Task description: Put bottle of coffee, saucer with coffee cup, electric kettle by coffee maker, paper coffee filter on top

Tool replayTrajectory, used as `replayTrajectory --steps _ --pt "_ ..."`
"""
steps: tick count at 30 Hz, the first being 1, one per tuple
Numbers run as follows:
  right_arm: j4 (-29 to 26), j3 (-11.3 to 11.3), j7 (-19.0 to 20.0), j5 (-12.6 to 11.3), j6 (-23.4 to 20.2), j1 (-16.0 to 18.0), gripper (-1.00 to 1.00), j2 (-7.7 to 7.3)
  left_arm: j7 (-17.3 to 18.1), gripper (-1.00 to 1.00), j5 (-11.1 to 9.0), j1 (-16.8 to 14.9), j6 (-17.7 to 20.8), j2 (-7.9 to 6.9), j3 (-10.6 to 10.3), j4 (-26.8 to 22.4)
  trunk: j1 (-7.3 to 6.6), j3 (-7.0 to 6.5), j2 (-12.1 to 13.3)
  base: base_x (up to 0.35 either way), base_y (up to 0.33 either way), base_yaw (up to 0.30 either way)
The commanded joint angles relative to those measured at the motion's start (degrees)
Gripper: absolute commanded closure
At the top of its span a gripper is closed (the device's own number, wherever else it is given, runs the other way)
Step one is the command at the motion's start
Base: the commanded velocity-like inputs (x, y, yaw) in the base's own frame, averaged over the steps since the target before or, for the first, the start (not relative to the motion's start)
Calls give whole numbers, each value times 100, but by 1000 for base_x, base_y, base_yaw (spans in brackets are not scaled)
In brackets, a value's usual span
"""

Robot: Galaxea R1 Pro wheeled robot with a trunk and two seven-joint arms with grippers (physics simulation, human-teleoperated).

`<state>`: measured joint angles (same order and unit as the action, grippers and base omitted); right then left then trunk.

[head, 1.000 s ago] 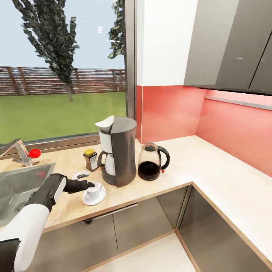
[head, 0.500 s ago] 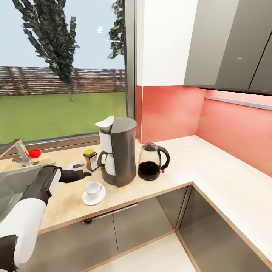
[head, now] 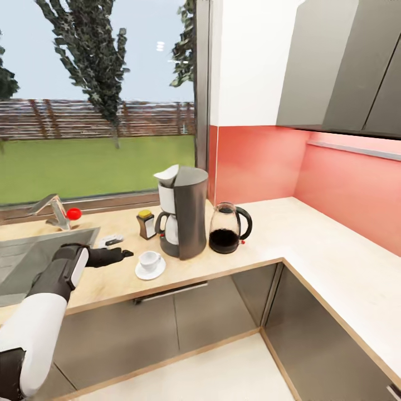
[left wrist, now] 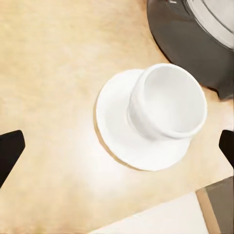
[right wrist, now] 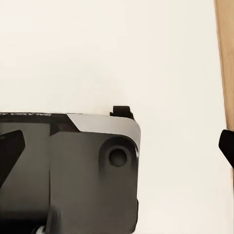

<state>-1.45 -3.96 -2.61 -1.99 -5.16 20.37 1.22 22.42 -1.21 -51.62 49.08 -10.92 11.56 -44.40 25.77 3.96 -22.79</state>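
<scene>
1 coffee maker (head: pixel 184 212) | 1 kettle (head: pixel 227 228) | 1 cup (head: pixel 149 259) | 1 saucer (head: pixel 150 272) | 1 jar (head: pixel 146 223)

the left gripper (head: pixel 123 254) has let go of the cup (head: pixel 149 259), lifted and drawn back left; its fingers are now spread. the cup now sits alone on the saucer (head: pixel 150 271). the camera has pulled back.
</scene>
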Motion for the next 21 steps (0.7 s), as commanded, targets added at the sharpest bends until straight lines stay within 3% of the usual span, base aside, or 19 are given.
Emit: replayTrajectory --steps 1,16,21 --pt "-13 -42 -21 -19 -38 2 -100 3 4 -100 -6 -6 -39 12 12 -23 1 13 -13 -235 -196 266" --pt "-13 -43 -21 -12 -38 2 -100 10 -12 -100 10 7 -299 69 -29 -54 1 13 -13 -186 -229 275" --pt "-12 -43 -21 -12 -38 2 -100 10 53 -100 -23 453 -777 128 -42 -44 1 13 -13 -128 -136 276"
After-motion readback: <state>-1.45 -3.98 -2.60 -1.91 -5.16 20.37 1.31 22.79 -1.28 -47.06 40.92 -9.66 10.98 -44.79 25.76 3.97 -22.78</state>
